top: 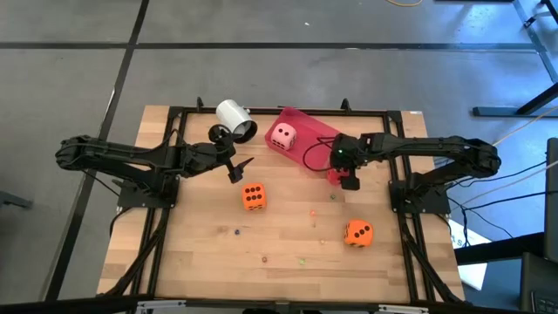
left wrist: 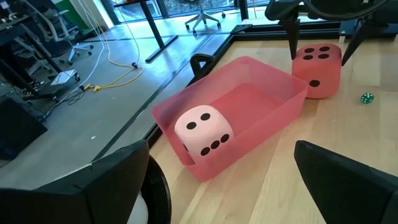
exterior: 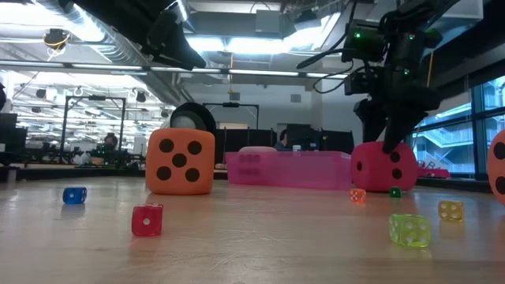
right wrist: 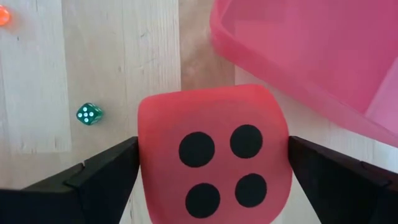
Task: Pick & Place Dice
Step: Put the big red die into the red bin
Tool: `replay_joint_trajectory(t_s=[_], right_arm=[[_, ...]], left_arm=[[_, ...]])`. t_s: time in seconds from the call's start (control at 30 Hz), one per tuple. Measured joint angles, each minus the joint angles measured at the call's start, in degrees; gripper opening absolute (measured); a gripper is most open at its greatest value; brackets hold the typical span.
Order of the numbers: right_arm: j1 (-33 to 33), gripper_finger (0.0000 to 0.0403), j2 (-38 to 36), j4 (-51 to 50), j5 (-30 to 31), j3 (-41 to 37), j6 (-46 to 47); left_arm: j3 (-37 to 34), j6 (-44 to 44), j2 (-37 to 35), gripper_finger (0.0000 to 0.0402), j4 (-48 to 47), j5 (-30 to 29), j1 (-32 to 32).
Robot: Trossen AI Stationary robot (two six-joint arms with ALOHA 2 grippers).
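The red die [right wrist: 213, 155] sits on the table just off the pink tray's [top: 307, 150] right end, and my right gripper [right wrist: 213, 163] is open around it from above. The pink die [left wrist: 203, 129] lies inside the tray. One orange die [top: 254, 196] rests mid-table, and the other [top: 358, 233] sits nearer the right near corner. My left gripper [top: 236, 167] hangs open above the table between the white cup [top: 235, 118] and the mid-table orange die, touching nothing. My right gripper has the red die between its two open fingers, one finger [right wrist: 112, 169] by one side face and the other [right wrist: 323, 177] by the opposite face. The fingers point down from above. The die's four-pip face [right wrist: 217, 165] is up, and its underside [exterior: 384, 188] rests on the table.
The white cup lies on its side at the far edge, left of the tray. Several tiny coloured dice are scattered on the wood, among them a green one [right wrist: 89, 113] near the red die and a blue one [exterior: 74, 195]. A black frame rims the table.
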Motion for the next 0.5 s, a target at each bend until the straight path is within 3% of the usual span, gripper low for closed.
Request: replay_joint_trajectory(t_s=[0.13, 0.5], right_arm=[[0.00, 0.0395, 0.07, -0.48, 0.38, 0.39, 0.94], [0.00, 0.0341, 1.78, -0.73, 0.00, 0.79, 1.49]], left_arm=[[0.00, -0.02, -0.01, 0.0400, 0.00, 0.00, -0.01], [0.00, -0.04, -0.01, 0.0400, -0.02, 0.02, -0.01]])
